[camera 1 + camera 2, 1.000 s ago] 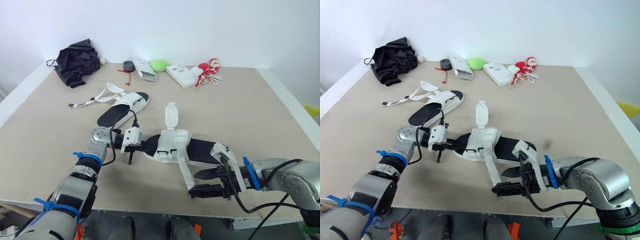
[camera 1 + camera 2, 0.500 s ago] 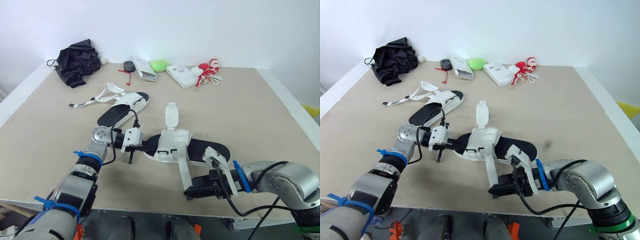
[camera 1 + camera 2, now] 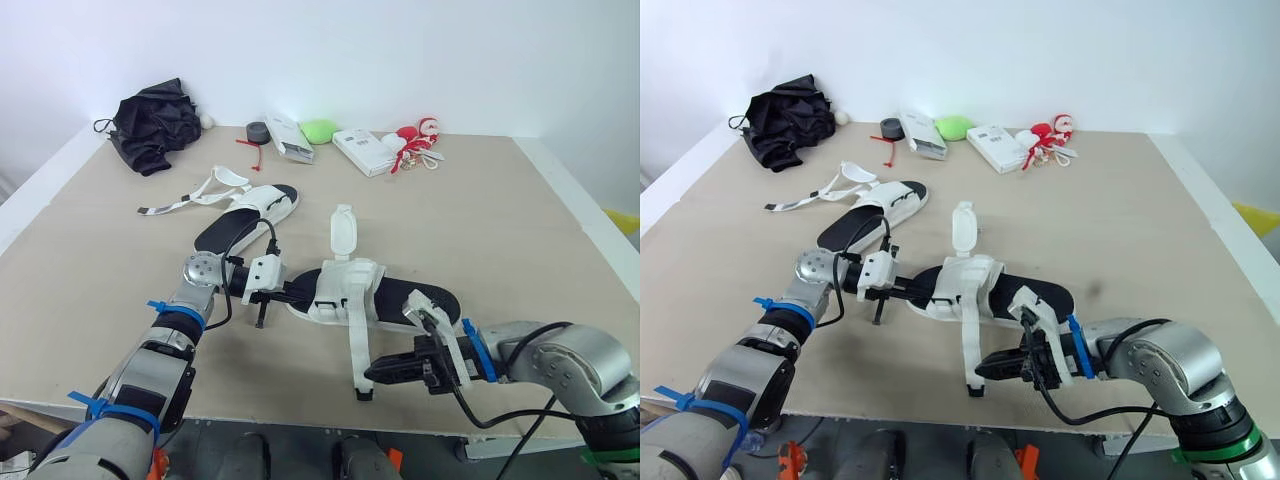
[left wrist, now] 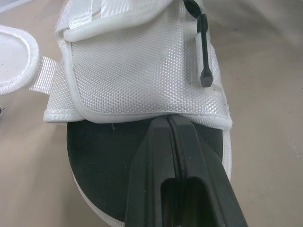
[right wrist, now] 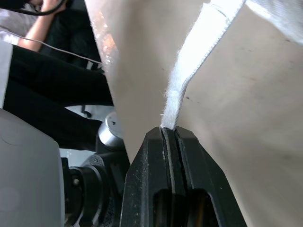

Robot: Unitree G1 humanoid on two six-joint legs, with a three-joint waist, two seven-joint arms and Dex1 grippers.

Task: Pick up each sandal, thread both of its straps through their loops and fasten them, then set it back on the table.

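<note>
The near sandal (image 3: 400, 296), black-soled with white straps, lies mid-table. My left gripper (image 3: 303, 293) is shut on top of its black sole (image 4: 109, 156) at the toe end. One long white strap (image 3: 356, 338) runs from the sandal toward the table's front edge. My right gripper (image 3: 371, 375) is shut on that strap's end (image 5: 182, 90). Another strap flap (image 3: 342, 232) stands upright behind. The second sandal (image 3: 246, 216) lies farther back on the left with its straps (image 3: 190, 198) loose on the table.
Along the back edge lie a black cloth bundle (image 3: 152, 122), two white boxes (image 3: 288, 136) (image 3: 363, 150), a green object (image 3: 320, 129) and a red-and-white toy (image 3: 418, 135). The table's front edge (image 3: 300, 425) runs just beneath my right gripper.
My right gripper moved left along the front edge and shut on the long strap's end. The strap now hangs straighter toward the front. The left arm held still.
</note>
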